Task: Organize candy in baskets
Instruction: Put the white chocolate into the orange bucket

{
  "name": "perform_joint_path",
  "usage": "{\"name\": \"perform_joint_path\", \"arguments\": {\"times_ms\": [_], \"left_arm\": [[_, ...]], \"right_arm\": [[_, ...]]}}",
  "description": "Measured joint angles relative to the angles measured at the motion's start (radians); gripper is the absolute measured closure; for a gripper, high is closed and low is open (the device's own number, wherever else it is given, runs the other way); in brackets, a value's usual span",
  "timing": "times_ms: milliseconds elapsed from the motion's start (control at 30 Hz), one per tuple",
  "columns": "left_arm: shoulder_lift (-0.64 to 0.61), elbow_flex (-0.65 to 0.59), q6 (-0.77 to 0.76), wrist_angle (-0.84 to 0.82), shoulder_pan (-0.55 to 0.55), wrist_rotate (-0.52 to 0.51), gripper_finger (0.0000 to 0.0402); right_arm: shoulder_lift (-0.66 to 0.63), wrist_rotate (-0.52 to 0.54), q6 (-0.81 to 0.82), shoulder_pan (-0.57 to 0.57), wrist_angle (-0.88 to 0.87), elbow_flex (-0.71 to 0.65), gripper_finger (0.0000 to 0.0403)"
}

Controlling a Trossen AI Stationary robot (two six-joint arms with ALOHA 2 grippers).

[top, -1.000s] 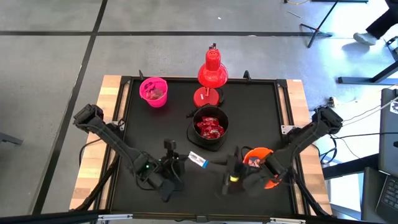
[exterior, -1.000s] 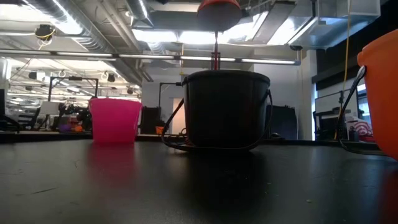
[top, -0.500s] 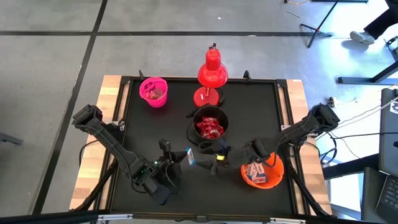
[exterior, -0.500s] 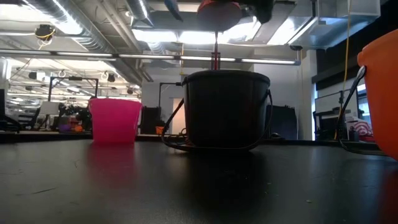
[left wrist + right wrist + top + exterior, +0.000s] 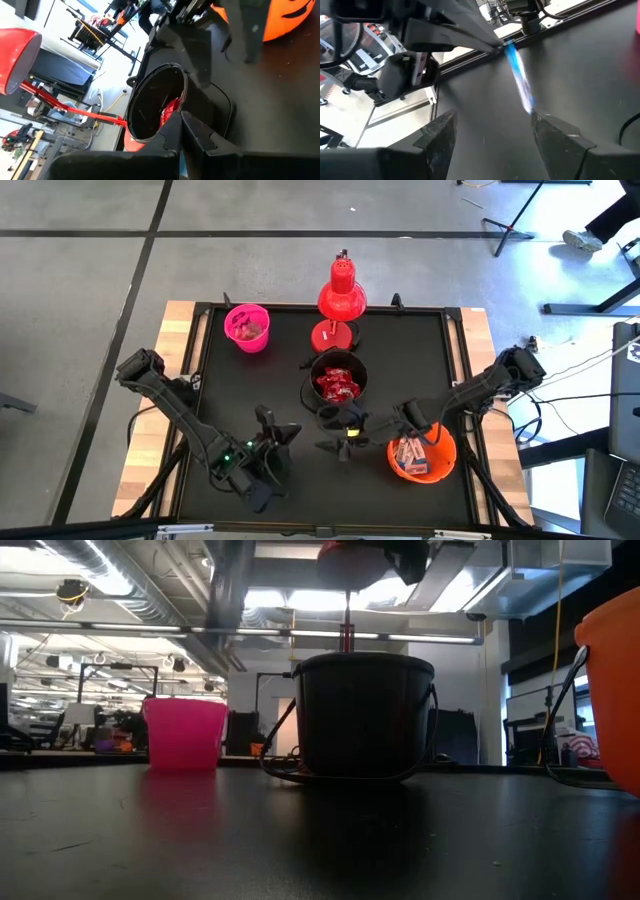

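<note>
Handover position: the left gripper [image 5: 502, 45] is fully closed, pinching one end of a white-and-blue candy [image 5: 520, 82] at its fingertips. The rest of the wrapper hangs free above the table [image 5: 420, 350], near of the black basket [image 5: 338, 385]. The right gripper [image 5: 492, 120] faces it with fingers [image 5: 555, 135] spread wide and holds nothing. The free end of the candy lies between them, close to one finger; contact cannot be confirmed.

Destination, by judgement: the orange basket [image 5: 420, 450] at near right, which already contains white-and-blue pieces. The black basket holds red candy [image 5: 338, 387]. The pink basket [image 5: 247, 327] stands at far left, beside the red lamp [image 5: 342, 295].

Failure modes:
- Off-centre closure. The wrapper sits nearer one finger than the other, so closing may push it aside or catch only its edge, giving a weak hold.
- Early release. If the left gripper opens before the right has a firm grip, the candy drops to the table between the arms.
- Late release. If the right arm pulls away while the left remains clamped, the thin wrapper may tear or slip out.
- Wrong bin. The black basket rim is just beside the exchange point, so a drop here could land among the red pieces.
- Collision. The two sets of fingertips are close together; a small misalignment brings them into contact.
</note>
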Motion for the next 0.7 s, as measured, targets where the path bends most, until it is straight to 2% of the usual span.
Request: {"name": "perform_joint_path", "arguments": {"times_ms": [300, 400, 467, 533, 700], "left_arm": [[0.0, 0.0, 0.038, 0.032, 0.0, 0.019, 0.0402], [0.0, 0.0, 0.015, 0.024, 0.017, 0.158, 0.0402], [0.0, 0.0, -0.065, -0.013, 0.039, 0.258, 0.0401], [0.0, -0.015, -0.17, -0.044, 0.069, 0.306, 0.0401], [0.0, -0.134, -0.31, -0.048, 0.137, 0.466, 0.0376]], "right_arm": [[0.017, 0.027, -0.04, 0.0, 0.007, 0.0, 0.0152], [0.024, 0.026, -0.045, 0.0, -0.003, -0.001, 0.0152], [0.029, 0.027, -0.045, 0.0, 0.004, 0.0, 0.0152], [0.031, 0.027, -0.045, 0.0, 0.003, 0.0, 0.0152], [0.032, 0.018, -0.045, 0.004, 0.002, 0.0, 0.0152]]}}
